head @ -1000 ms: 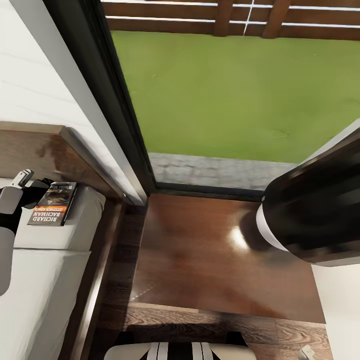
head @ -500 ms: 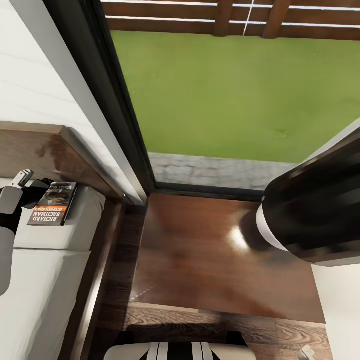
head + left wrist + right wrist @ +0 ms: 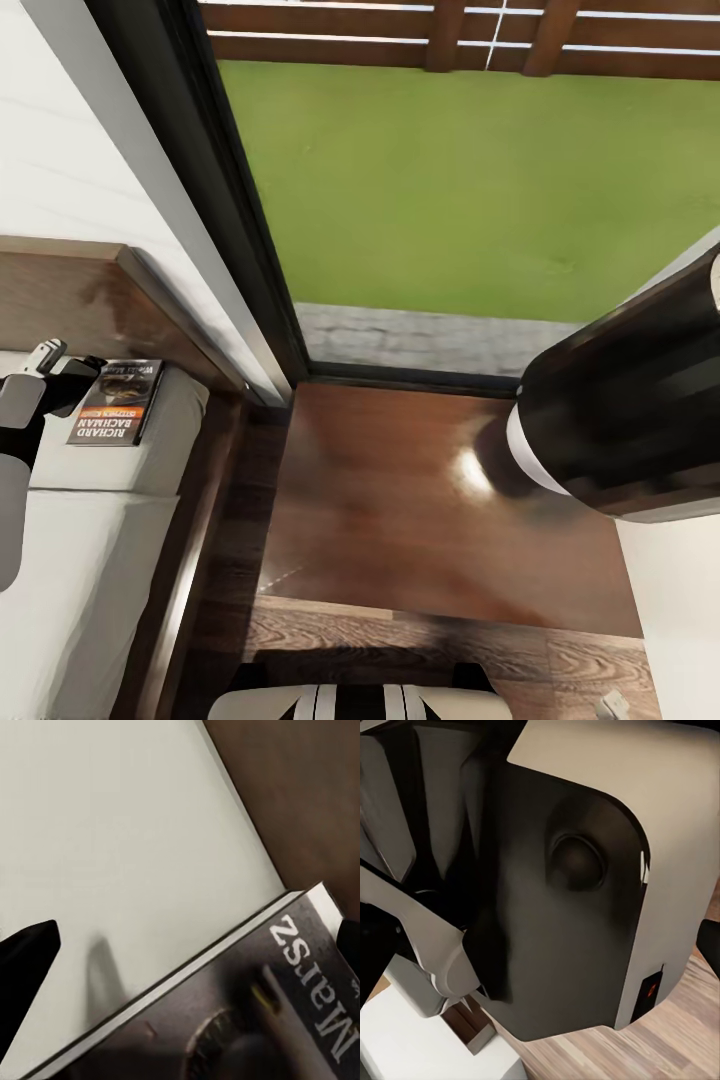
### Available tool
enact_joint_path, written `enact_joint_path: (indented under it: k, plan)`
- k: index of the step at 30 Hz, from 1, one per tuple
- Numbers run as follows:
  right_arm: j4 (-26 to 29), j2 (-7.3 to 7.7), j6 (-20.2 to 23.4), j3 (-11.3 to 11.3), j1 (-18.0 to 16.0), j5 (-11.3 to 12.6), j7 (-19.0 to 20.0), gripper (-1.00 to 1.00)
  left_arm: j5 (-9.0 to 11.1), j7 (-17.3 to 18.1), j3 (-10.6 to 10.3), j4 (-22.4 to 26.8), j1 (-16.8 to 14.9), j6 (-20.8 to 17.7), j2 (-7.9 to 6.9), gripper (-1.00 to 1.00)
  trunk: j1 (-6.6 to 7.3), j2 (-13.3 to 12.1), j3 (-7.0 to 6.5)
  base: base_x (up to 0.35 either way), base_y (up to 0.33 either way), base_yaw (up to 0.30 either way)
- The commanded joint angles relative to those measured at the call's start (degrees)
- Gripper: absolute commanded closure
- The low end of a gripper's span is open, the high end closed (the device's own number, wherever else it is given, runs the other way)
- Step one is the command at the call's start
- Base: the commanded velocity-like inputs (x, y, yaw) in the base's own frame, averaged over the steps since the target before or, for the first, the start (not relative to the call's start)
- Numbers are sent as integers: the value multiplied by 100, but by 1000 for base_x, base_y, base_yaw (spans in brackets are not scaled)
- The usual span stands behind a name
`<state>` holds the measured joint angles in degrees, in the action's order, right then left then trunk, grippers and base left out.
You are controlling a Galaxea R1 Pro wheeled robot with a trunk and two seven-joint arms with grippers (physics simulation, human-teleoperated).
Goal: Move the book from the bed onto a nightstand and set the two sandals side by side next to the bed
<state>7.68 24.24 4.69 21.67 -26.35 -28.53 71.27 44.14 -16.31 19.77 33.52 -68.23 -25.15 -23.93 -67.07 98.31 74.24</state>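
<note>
Book (image 3: pixel 117 402) lies flat on the bed (image 3: pixel 80 560) by the headboard (image 3: pixel 150 300), long axis toward it. Left gripper (image 3: pixel 82 378) fingers straddle its near edge, spread, not clamping. Right fingers: cannot tell.

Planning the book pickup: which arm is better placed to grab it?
Left, likely. The left gripper sits right at the book on the bed, with its fingers astride the book's edge in the wrist view; the right wrist camera faces the robot's own body and the floor.
</note>
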Motion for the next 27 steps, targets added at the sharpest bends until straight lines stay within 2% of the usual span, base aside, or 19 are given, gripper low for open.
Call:
enact_joint_path:
  k: [1,21,27]
  plan:
    - [5,-3,50,48,-1,-38,27,-100,112,-65,9,-266,2,-37,3,-100,0,1,3,-5,-2,0]
    - [5,-4,50,48,-1,-38,27,-100,112,-65,9,-276,2,-34,3,-100,0,1,3,0,0,0]
    - [5,-7,50,48,-1,-38,27,-100,112,-65,9,-276,1,-34,3,-100,0,1,3,-122,0,0]
